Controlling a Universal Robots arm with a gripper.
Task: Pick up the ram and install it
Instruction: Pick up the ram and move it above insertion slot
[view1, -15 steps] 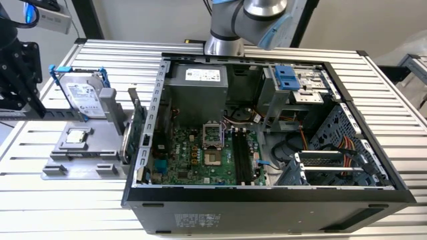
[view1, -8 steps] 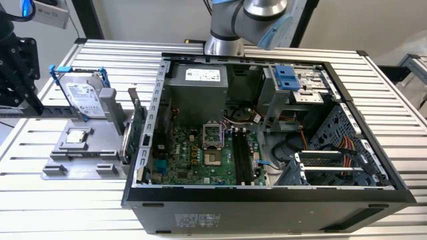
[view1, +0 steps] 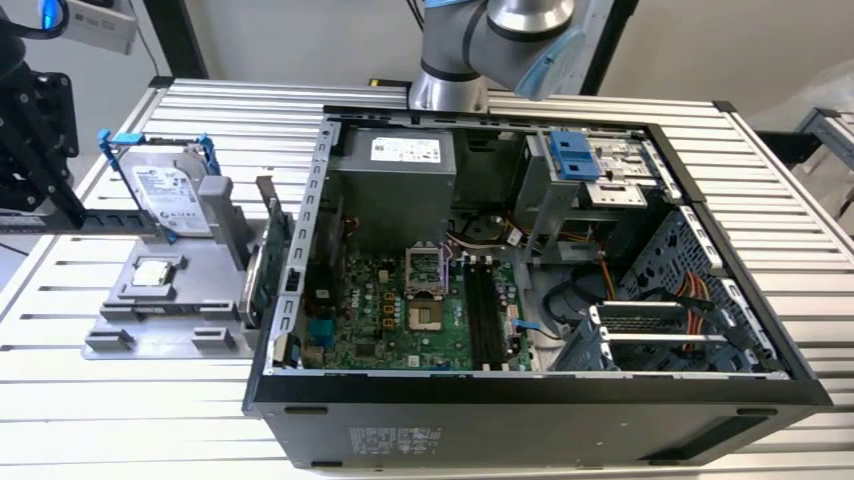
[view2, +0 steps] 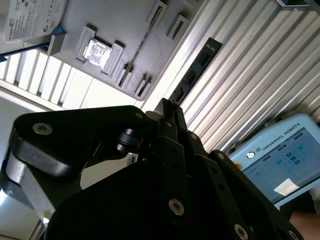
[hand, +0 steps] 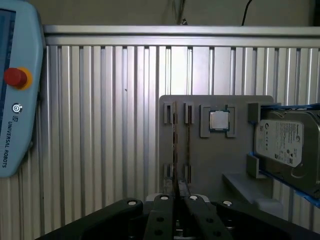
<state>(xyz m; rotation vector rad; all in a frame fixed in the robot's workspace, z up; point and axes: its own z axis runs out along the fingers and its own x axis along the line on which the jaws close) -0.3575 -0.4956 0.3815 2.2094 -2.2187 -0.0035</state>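
Second wrist view: I see the black fingers (view2: 167, 107) from the side, and the ram (view2: 196, 70) sticks out past their tips.
Fingers: they are squeezed tight together, and the middle of the ram is pinched between them.
Ram: a long, thin, dark stick with black chips along it. It is up in the fingers, with the ribbed metal surface (view2: 260, 75) behind it and the grey tray (view2: 125, 30) close by.
First wrist view: I look down along the closed fingers at the tray lying flat on the surface. A thin dark edge runs straight out from the tips, but I cannot tell for sure that it is the ram seen from its thin side.
Chip: a small square silver chip (hand: 219, 120) sits in a pocket near the middle of the tray.
Hard drive: a silver box (hand: 286, 142) with a blue handle sits at one end of the tray, just beside the chip's pocket.
Control pad: a pale blue pad (hand: 15, 125) with a red button lies on the surface, well apart from the tray.
Exterior view: the open computer case (view1: 534, 410) stands on the surface, on the exterior view's right of the tray.
Inside the case: a green board (view1: 387, 320) lies flat, with long black slots (view1: 483, 310) side by side on it.
Green card: it (view1: 274, 265) stands on its edge between the tray and the case wall.
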